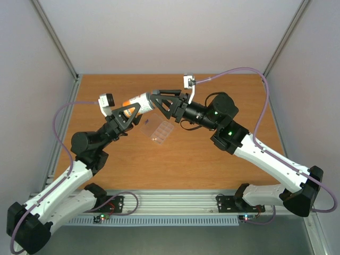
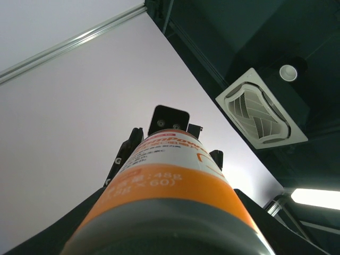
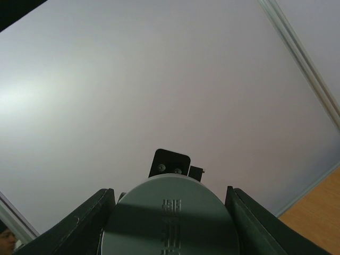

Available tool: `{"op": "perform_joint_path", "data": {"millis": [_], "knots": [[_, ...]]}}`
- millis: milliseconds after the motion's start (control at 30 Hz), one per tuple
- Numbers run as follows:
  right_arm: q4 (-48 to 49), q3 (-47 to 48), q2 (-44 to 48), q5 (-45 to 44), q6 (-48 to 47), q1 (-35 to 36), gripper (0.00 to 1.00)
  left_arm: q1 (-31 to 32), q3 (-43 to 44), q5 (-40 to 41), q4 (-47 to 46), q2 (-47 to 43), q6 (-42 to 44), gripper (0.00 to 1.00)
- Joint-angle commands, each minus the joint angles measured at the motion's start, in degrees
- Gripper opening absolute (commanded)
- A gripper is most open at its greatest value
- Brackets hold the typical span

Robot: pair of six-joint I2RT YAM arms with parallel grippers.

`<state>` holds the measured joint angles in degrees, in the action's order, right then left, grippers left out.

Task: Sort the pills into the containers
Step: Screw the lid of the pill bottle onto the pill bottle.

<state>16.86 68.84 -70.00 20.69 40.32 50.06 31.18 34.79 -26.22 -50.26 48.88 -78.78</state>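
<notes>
Currently we have the left gripper (image 1: 139, 106) clamped on the orange bottle (image 2: 170, 180), right gripper (image 1: 158, 100) clamped on its grey cap (image 3: 170, 223); clear pill box (image 1: 160, 130) lies on the counter (image 1: 212, 164) just beside them.

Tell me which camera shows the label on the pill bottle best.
The left wrist view: the bottle fills the lower frame, with the printed text on its orange and white label close up. The top external view shows the bottle small, label unreadable. The right wrist view shows only its grey cap.
</notes>
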Motion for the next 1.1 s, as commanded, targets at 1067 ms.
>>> {"op": "perform_joint_path", "data": {"millis": [1067], "knots": [[-15.9, 3.8, -0.4, 17.2, -2.7, -4.6, 0.09, -1.2, -1.6, 0.1, 1.7, -0.6, 2.7, 0.00]]}}
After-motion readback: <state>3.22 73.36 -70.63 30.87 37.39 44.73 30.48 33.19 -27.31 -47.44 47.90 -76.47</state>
